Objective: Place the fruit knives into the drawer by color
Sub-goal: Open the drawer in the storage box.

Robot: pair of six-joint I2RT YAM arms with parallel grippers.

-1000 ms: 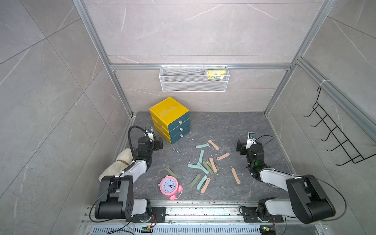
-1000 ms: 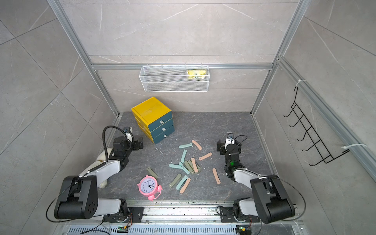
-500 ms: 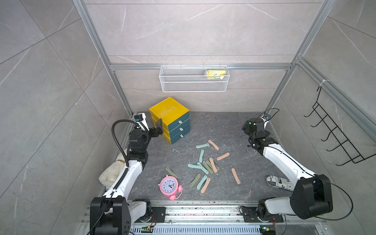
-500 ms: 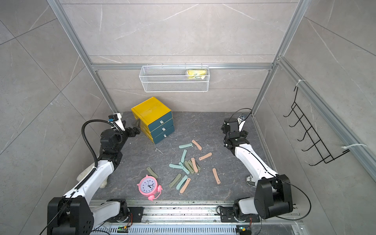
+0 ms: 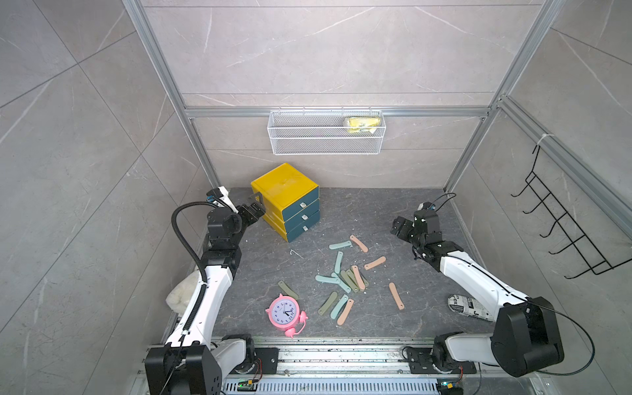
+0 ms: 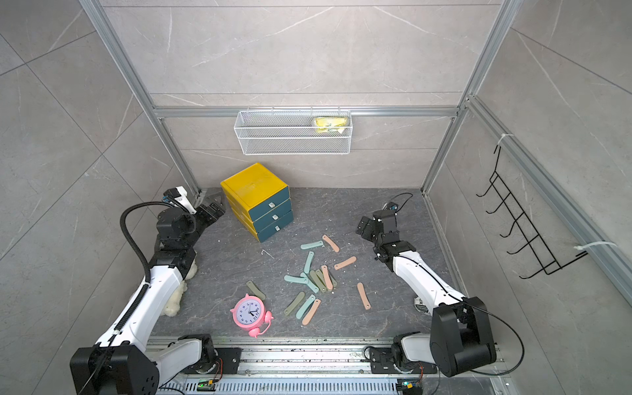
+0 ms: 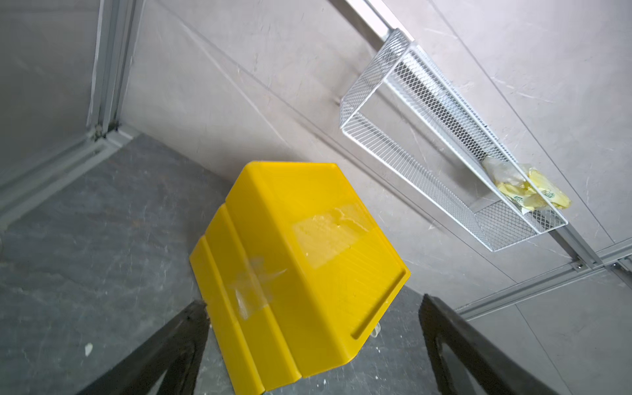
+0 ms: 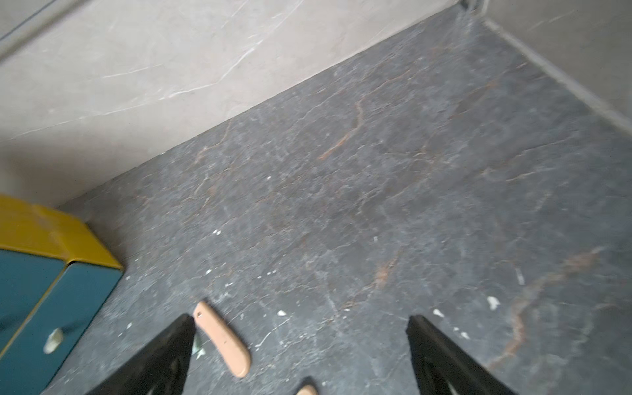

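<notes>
1. Shows, in a top view, the left end effector [image 5: 254, 206] spread wide and gripping nothing, raised close to the rear yellow corner of the drawer unit [image 5: 285, 186]; cannot tell whether touching it.
2. Frames, in the left wrist view, the same drawer unit [image 7: 307, 246], its yellow top patched with clear tape, between two dark fingers [image 7: 184, 328] set far apart.
3. Shows the right end effector [image 5: 398, 227] likewise spread and empty, hovering over the counter [image 5: 359, 212] toward its right side, well apart from the drawer unit.
4. Catches, in the somewhat blurred right wrist view, one pink knife [image 8: 222, 338] lying flat on the counter just beside a finger [image 8: 164, 352].
5. Places the fruit knives [image 5: 345, 278] loose on the counter, in front of the drawer unit and between the two arms: teal, olive and pink, several overlapping in a middle heap.
6. Finds a stray pink knife [image 5: 396, 295] alone toward the right arm, and an olive knife [image 5: 288, 289] just beside a pink alarm clock [image 5: 283, 313].
7. Shows all three teal drawer fronts [image 5: 303, 216] pushed in flush.
8. Shows a white wire basket [image 5: 326, 136] hung on the back wall, with a yellow packet [image 5: 361, 123] in its right end.
</notes>
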